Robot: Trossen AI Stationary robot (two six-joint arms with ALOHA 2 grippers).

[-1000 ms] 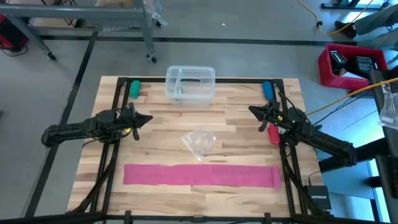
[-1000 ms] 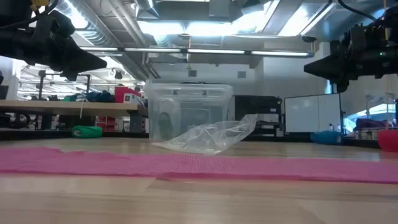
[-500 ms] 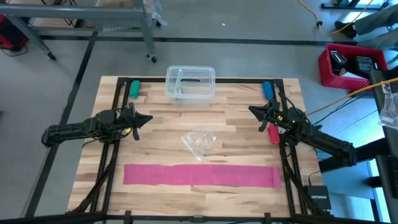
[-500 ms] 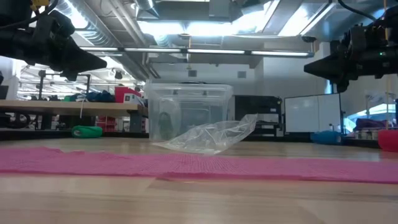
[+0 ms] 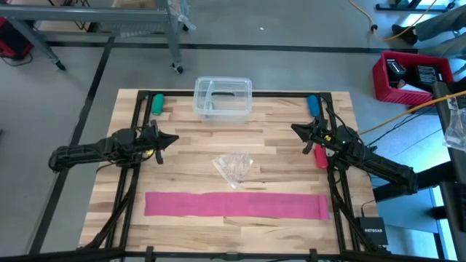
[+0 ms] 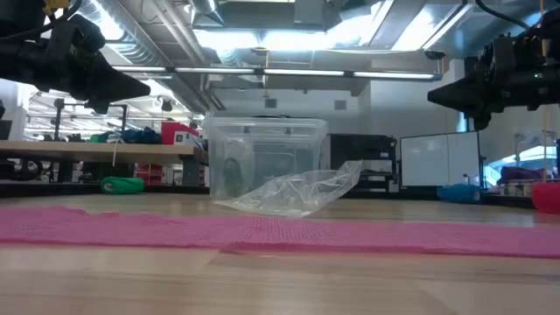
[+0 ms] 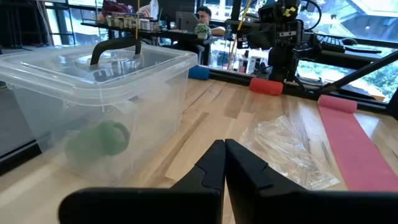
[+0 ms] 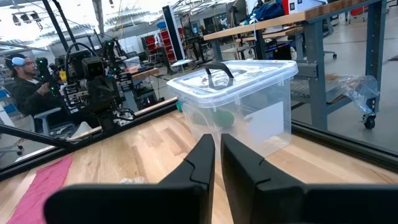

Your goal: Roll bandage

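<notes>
— Why is the table (image 5: 182, 131) laid out like that, do you think?

— I'd guess it's set so the work sits up front. The bandage (image 5: 237, 204) lies flat and unrolled, except for a small roll left at its right end, along the near edge, running left to right, where both arms can come down on it. Nothing has been rolled yet.

— And that clear lidded box (image 5: 223, 97) at the far edge?

— Parked out of the way, probably; something green shows through its wall. The crumpled plastic wrapper (image 5: 234, 168) sits mid-table, between the box and the bandage, touching neither.

— The arms aren't doing anything?

— They hover at either side, off the wood. The left gripper (image 5: 171, 139) hangs over the left-hand side with its jaws pressed together on nothing. The right gripper (image 5: 296, 129) mirrors it on the right, fingers nearly meeting, also empty.

— That little red thing (image 5: 320, 156) under the right arm?

— A stubby red object, just lying there. A blue one (image 5: 313, 105) and a green one (image 5: 157, 105) rest at the far corners.
</notes>
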